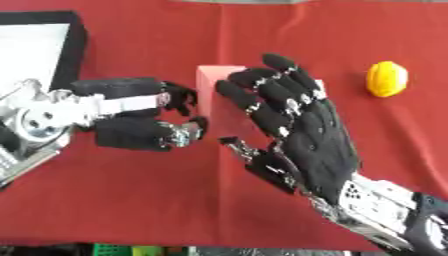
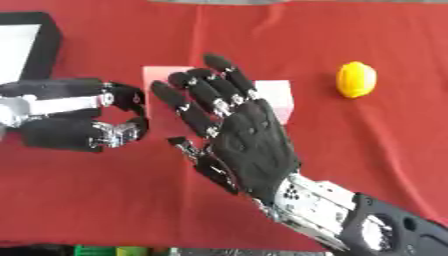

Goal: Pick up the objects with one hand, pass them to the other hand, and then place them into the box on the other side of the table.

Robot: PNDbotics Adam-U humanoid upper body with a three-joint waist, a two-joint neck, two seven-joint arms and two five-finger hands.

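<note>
While the right hand (image 2: 249,145) is spreading its fingers straight over the pink block (image 2: 276,97), holding it, the block is held up off the red bench (image 1: 131,200) in the middle of the scene, mostly hidden behind those fingers. Only its left top corner and right end are showing. Its long axis appears to be running across the bench, left to right, between the two hands.

The left hand (image 1: 140,117) is waiting just beside the block's left end, its fingers curled toward the thumb around an empty gap, gripping nothing. The right hand is lying directly over the block and looks the nearer of the two, and it has already picked the block up, with the left hand placed to receive the pass.

The box (image 1: 74,45), black-walled with a pale floor, is standing at the far left behind the left hand, which suits it as the destination. A yellow object (image 1: 387,78) is lying well apart on the right, untouched and awaiting its own turn.
</note>
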